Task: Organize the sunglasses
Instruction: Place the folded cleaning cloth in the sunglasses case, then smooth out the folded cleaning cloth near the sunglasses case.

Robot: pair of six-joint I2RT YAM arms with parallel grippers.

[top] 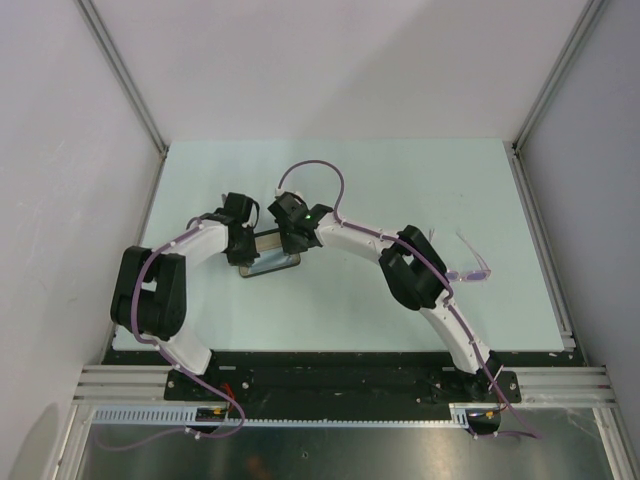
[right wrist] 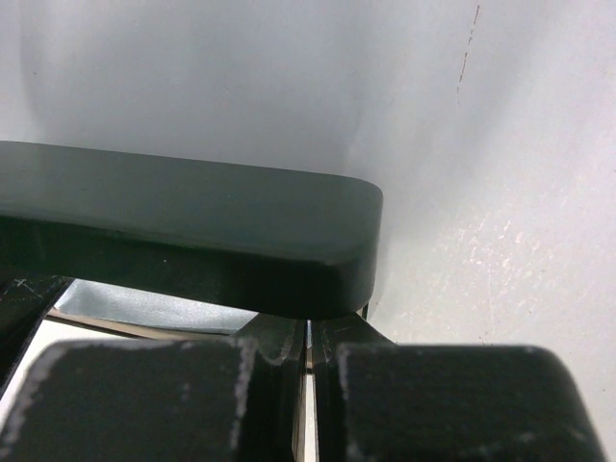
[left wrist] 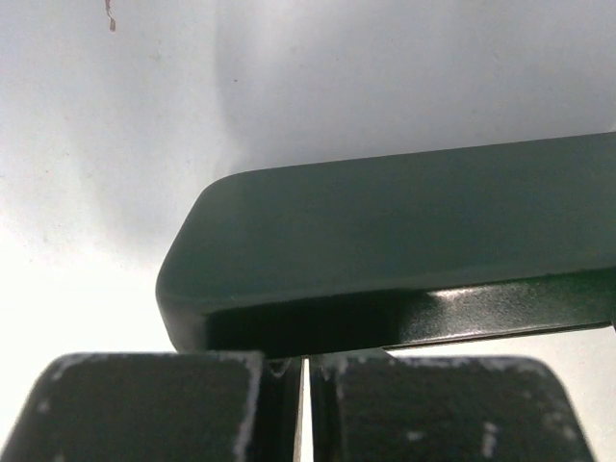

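A: Where are the sunglasses point(top: 470, 268)?

B: Right of centre in the overhead view. They lie flat on the table point(top: 400, 180), just beside the black elbow of the right arm point(top: 410, 272) and well apart from everything else.

A: What else is on the table?

B: A black case point(top: 268, 264) with rounded corners, left of centre. Both arms bend inward and meet over it, so most of it is hidden from above.

A: And the end effectors?

B: The left end effector point(left wrist: 306, 390) is closed, with only a thin slit between its pads. It sits right at the case's near edge, at the bottom of its wrist view. The right end effector point(right wrist: 308, 385) is closed the same way, at the rounded corner of the case. Neither one pinches part of the case. Nothing shows between the pads.

A: Is anything under the case's upper part?

B: In the right wrist view a strip of pale blue cloth point(right wrist: 144, 306) shows beneath the dark overhanging edge, at lower left.

A: What about the surface and the room?

B: The table is pale, matte and faintly green. Plain white walls point(top: 340, 60) enclose it on three sides, with aluminium posts point(top: 120, 70) running up at the corners. A purple cable point(top: 325, 172) loops above the right arm's wrist. A metal rail point(top: 340, 385) along the bottom edge carries both arm bases.
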